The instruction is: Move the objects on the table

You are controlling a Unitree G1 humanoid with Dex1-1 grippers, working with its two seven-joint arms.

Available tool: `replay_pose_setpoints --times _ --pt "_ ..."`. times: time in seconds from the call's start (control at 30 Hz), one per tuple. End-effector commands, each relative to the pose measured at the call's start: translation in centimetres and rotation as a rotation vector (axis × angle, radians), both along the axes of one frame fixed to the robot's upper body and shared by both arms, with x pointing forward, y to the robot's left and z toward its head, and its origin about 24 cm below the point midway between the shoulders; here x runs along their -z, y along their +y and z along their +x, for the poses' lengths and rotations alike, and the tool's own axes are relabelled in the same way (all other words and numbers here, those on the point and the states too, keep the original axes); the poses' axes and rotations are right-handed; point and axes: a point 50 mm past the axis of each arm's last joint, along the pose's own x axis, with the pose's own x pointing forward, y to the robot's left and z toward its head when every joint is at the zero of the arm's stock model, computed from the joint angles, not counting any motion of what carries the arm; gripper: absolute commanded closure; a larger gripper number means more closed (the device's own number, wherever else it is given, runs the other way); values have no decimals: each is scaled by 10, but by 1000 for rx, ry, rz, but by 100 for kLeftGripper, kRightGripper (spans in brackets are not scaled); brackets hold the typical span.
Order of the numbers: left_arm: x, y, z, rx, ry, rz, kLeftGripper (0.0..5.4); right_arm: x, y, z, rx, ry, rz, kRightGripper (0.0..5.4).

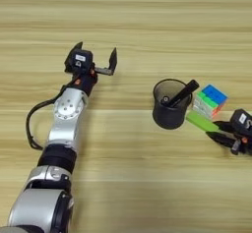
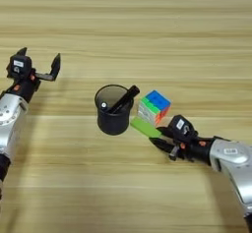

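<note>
While green block (image 2: pixel 145 127) touches cup (image 2: pixel 114 110), right gripper (image 2: pixel 161 137) grips it.

A dark cup (image 2: pixel 114 110) stands mid-counter (image 2: pixel 147 30) with a black-capped pen (image 2: pixel 123 99) leaning inside toward 2 o'clock. At its 3 o'clock sits a colour cube (image 2: pixel 154 106). The right pincer (image 2: pixel 158 136) grips a green block (image 2: pixel 145 127). The left pincer (image 2: pixel 39 60) gapes at 9 o'clock.

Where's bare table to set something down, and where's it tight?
Free: the far table beyond everything, the near strip below the black cup, and the gap between the open left end effector and the cup. Tight: cup, colour cube, green block and right end effector bunch together.
</note>
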Motion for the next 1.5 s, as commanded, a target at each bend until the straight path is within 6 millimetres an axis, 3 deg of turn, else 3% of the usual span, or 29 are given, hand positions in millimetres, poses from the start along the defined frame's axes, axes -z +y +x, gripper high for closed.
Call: replay_pose_setpoints --times 0.03,0.23,0.27,1.03,1.5 --pt "-3 0 2 5 -13 11 0 6 7 3 9 19 -10 400" --pt "-3 0 2 5 -13 11 0 6 15 3 1 24 21 400" --pt "-3 0 2 5 -13 11 0 6 15 2 0 24 24 371" --pt "-2 0 2 7 -10 14 0 -10 20 -2 -48 1 77 138" --pt "-1 -1 3 9 -5 15 0 -39 26 -8 -129 -71 116 6"
